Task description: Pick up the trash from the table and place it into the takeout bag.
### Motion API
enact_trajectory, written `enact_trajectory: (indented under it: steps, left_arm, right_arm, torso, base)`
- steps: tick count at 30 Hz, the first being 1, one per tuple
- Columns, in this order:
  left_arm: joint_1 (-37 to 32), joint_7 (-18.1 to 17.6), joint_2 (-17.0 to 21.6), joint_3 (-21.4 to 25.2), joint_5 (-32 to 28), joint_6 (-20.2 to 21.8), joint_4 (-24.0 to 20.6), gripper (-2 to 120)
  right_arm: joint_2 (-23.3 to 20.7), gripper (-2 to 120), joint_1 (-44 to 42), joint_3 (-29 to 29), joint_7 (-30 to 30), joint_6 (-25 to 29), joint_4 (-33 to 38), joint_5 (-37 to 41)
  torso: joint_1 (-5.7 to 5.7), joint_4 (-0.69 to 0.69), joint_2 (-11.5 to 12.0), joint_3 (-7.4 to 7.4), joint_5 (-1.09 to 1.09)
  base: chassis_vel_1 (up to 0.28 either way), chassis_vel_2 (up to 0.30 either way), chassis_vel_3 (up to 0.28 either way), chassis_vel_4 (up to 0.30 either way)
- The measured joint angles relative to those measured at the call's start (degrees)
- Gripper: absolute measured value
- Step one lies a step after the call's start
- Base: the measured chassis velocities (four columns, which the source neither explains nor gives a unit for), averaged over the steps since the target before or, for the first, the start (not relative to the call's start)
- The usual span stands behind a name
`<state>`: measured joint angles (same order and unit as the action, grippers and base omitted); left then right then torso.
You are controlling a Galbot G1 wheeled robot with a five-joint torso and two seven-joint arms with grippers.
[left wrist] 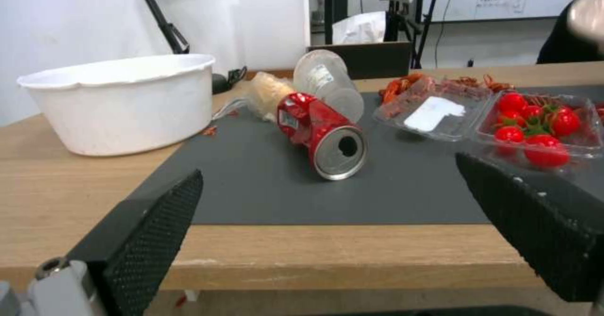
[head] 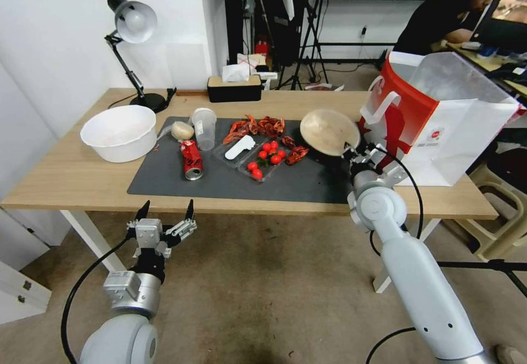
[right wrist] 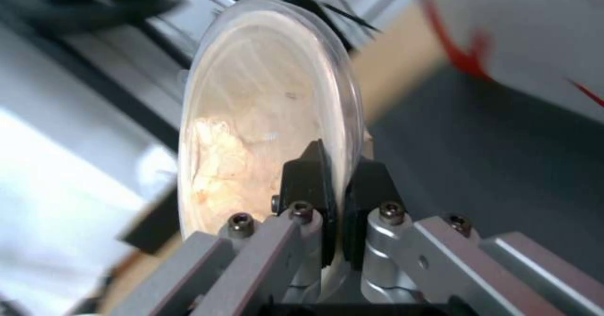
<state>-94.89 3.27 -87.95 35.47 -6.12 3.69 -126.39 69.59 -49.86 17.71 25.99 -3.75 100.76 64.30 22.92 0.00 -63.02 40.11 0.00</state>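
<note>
Right gripper (right wrist: pixel 333 184) pinches my beige shallow bowl (head: pixel 329 131) by its rim (left gripper (head: pixel 167 210) open, idle); thin grip could slip before the white-and-red paper takeout bag (head: pixel 439 117).

We see the bag (head: pixel 439 117) cut off at the right edge, its inside hidden; the wrist-view background behind the bowl (right wrist: pixel 264 118) blurs.

A dark grey mat (head: pixel 230 180) covers the light-wood table (head: pixel 66 177). At its nine o'clock lies a red soda can (head: pixel 191 159) with silver end; at three o'clock, a beige bowl (head: pixel 328 131) tilts before the white takeout bag (head: pixel 439 128) with red side and figure print.
</note>
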Motion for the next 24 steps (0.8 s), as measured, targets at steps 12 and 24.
enact_trajectory:
  steps: [12, 24]
  left_arm:
    - [-0.4, 0.0, -0.3, 0.2, 0.1, -0.6, -0.3, 100]
    - [-0.7, 0.0, -1.0, -0.1, 1.2, -0.7, -0.6, 100]
  right_arm:
    - [-3.4, 0, -0.1, 2.8, -20.1, 4.9, 5.9, -12.2]
    - [-10.6, 0, 3.3, 16.8, -21.2, 5.7, 6.6, -28.0]
  torso:
    - [0.0, 0.0, 0.0, 0.0, 0.02]
    - [0.0, 0.0, 0.0, 0.0, 0.0]
  base:
    - [0.0, 0.0, 0.0, 0.0]
    - [0.0, 0.0, 0.0, 0.0]
